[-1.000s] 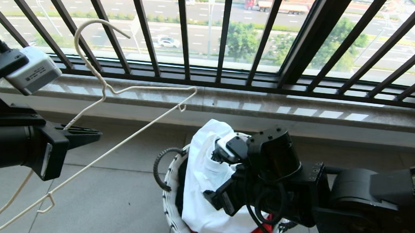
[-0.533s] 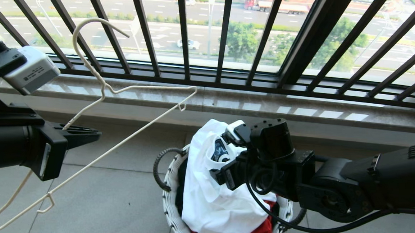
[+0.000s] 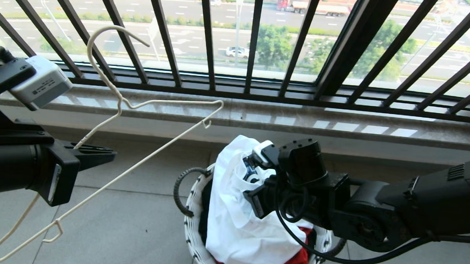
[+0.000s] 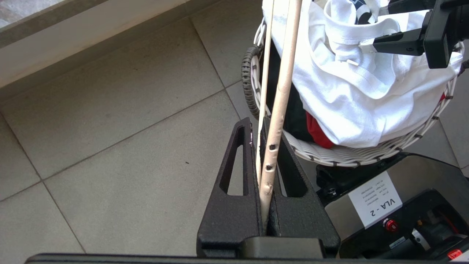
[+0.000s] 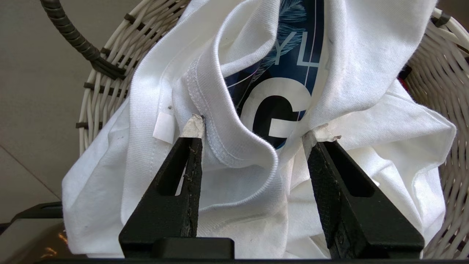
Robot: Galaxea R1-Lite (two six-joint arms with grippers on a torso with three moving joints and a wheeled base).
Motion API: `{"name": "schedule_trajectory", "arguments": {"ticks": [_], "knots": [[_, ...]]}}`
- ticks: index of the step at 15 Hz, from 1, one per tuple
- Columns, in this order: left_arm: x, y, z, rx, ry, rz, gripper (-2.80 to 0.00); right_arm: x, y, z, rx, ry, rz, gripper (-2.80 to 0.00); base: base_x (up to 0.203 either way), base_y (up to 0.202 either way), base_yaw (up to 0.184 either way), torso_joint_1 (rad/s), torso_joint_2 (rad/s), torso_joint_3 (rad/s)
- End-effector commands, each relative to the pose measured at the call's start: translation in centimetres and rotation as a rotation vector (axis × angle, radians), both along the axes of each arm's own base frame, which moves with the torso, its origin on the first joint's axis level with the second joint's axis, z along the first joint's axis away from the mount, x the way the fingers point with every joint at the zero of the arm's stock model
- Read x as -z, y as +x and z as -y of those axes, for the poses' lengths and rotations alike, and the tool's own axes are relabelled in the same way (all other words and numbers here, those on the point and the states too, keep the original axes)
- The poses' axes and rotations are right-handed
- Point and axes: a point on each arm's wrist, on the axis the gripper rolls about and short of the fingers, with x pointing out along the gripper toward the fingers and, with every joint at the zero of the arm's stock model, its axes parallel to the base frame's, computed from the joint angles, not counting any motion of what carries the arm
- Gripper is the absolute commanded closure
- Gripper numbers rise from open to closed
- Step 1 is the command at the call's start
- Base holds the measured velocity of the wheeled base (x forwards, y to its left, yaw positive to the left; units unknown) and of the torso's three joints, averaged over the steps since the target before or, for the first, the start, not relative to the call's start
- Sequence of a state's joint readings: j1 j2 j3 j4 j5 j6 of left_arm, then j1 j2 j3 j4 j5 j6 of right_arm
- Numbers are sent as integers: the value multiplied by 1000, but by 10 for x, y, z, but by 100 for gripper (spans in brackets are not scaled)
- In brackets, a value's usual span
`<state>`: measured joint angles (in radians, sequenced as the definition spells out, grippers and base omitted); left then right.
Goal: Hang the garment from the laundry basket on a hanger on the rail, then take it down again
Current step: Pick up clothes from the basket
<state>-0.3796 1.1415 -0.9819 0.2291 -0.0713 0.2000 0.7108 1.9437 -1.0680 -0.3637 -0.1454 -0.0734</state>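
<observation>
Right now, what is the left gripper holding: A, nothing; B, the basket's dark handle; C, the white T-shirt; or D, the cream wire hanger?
D: the left gripper is shut on the cream wire hanger, held up beside the laundry basket, while the white T-shirt lies in that basket.

The right tool (image 5: 253,134) has shifted sideways at the bunched white T-shirt (image 3: 233,230) in the laundry basket, its fingers (image 5: 192,128) drawing in around the collar fold, not yet pinched.
</observation>
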Motion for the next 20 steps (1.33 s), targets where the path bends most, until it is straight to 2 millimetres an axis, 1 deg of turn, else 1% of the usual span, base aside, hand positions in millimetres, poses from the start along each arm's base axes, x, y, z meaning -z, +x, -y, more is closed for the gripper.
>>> {"name": "schedule_trajectory", "arguments": {"ticks": [1, 3, 7, 10, 12, 14, 17, 20], "knots": [[1, 1, 0, 1, 2, -3, 0, -5, -5, 1, -6, 4, 9, 0, 0, 0, 0, 0, 0, 0], [0, 1, 0, 0, 1, -2, 0, -16, -14, 5, -13, 13, 24, 0, 0, 0, 0, 0, 0, 0], [0, 0, 0, 1, 1, 1, 0, -31, -39, 19, -46, -65, -27, 0, 0, 0, 0, 0, 0, 0], [0, 0, 0, -1, 1, 1, 0, -31, -39, 19, -47, -69, -32, 0, 0, 0, 0, 0, 0, 0], [0, 0, 0, 1, 1, 0, 0, -35, -44, 25, -47, -94, -42, 0, 0, 0, 0, 0, 0, 0], [0, 1, 0, 1, 2, -3, 0, -32, -55, 35, -57, -205, -129, 0, 0, 0, 0, 0, 0, 0], [1, 2, 1, 2, 3, -6, 0, -31, -66, 48, -53, -352, -192, 0, 0, 0, 0, 0, 0, 0], [1, 2, 1, 1, 4, -8, 0, -31, -74, 55, -68, -410, -233, 0, 0, 0, 0, 0, 0, 0]]}}
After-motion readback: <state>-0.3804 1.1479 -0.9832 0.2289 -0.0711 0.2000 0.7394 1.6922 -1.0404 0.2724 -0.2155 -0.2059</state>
